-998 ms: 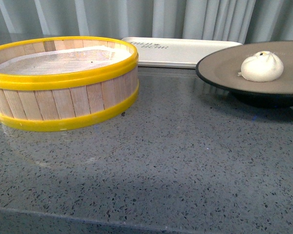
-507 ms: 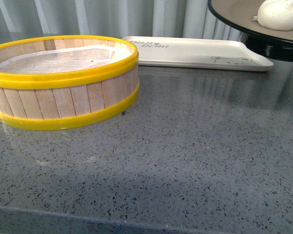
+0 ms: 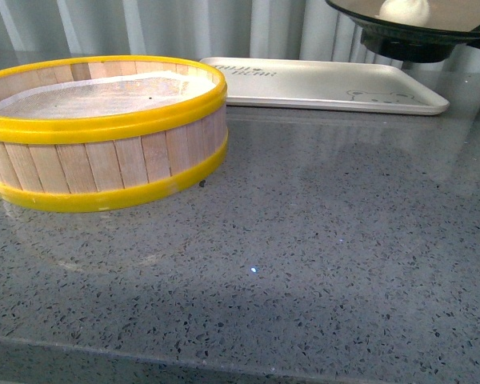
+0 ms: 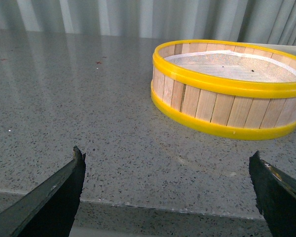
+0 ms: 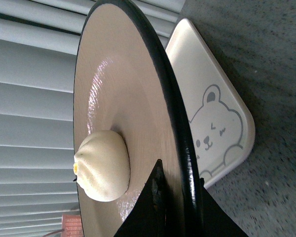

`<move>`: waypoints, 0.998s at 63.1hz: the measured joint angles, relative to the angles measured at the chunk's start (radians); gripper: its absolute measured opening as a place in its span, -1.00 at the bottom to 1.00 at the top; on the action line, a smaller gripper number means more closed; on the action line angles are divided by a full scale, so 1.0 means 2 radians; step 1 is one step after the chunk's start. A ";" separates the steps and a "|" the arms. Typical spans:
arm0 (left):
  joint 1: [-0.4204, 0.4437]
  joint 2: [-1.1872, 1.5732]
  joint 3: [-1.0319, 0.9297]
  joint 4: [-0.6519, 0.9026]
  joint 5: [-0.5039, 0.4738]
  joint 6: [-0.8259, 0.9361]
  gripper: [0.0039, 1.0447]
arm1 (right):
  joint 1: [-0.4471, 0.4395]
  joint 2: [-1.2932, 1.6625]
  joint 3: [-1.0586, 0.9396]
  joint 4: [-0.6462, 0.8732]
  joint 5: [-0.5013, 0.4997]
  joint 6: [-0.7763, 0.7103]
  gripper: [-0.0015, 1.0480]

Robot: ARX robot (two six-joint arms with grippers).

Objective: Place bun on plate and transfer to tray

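Basket stays left of the tray; the left gripper has its jaws spread, empty. Plate with the bun has risen off the desk to above the tray's right end, the right gripper pinching its rim; lowering seems next.

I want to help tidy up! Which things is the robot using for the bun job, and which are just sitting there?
For the job: bun, plate under it, white tray, right gripper holding the plate.
Just sitting there: yellow-rimmed steamer basket, open left gripper.
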 joint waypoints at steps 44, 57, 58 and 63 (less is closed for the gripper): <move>0.000 0.000 0.000 0.000 0.000 0.000 0.88 | 0.021 0.195 0.294 -0.138 -0.028 -0.002 -0.94; 0.000 0.000 0.000 0.000 0.000 0.000 0.88 | 0.023 0.240 0.348 -0.175 -0.042 -0.014 -0.94; 0.000 0.000 0.000 0.000 0.000 0.000 0.88 | 0.023 0.241 0.353 -0.178 -0.043 -0.016 -0.94; 0.000 0.000 0.000 0.000 0.000 0.000 0.88 | 0.023 0.243 0.354 -0.178 -0.042 -0.020 -0.94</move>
